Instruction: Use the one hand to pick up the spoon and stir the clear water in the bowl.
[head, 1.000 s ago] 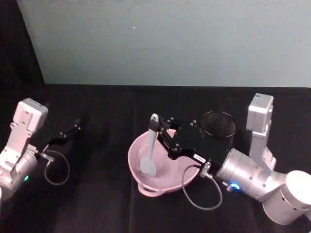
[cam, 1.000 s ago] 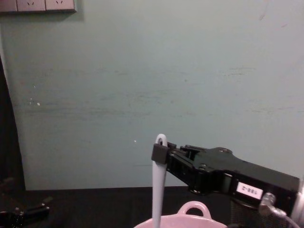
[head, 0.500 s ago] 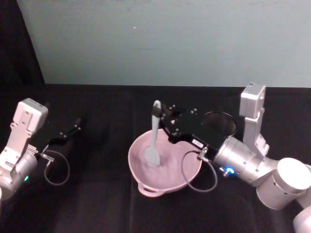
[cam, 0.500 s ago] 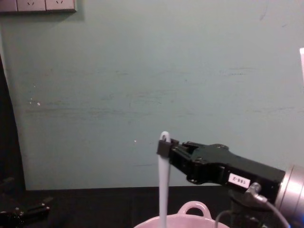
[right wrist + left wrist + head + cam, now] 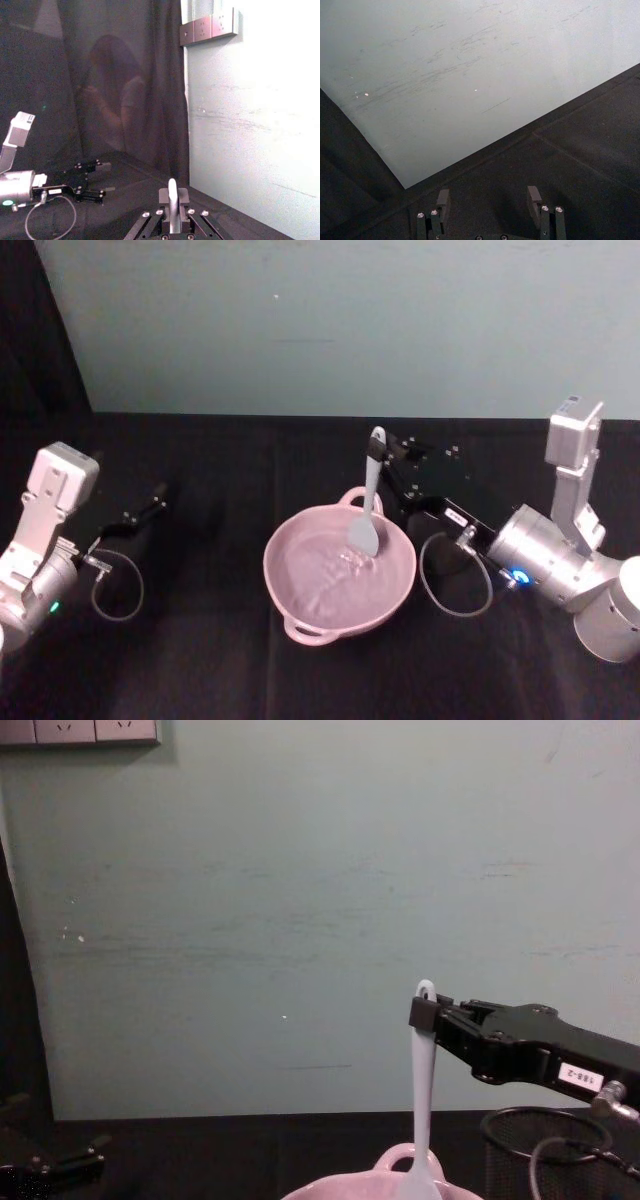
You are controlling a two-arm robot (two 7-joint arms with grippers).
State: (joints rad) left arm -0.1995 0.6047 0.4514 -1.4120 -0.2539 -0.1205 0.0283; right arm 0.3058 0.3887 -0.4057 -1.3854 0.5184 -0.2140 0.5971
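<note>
The pale pink bowl [image 5: 290, 585] sits mid-table with rippled clear water inside; its loop handle [image 5: 385, 1160] shows at the bottom of the chest view. My right gripper [image 5: 378, 452] reaches in from the right and is shut on the top of the white spoon [image 5: 370, 490]. The spoon hangs nearly upright. Its flat head is in the far right part of the bowl. The right wrist view shows the spoon handle [image 5: 172, 197] pinched between the fingers, and the chest view shows the spoon [image 5: 423, 1090] hanging from the right gripper [image 5: 424, 1013]. My left gripper [image 5: 150, 508] is parked far left, open and holding nothing [image 5: 489, 200].
A black wire-mesh cup [image 5: 545, 1145] stands right of the bowl, behind the right gripper. A pale green wall runs along the table's back edge. The left arm's grey cable [image 5: 115, 585] loops on the black cloth. Bare cloth lies in front of the bowl.
My right gripper has swept the spoon from the bowl's left side across to its far right side. The water now ripples. The left arm has not moved.
</note>
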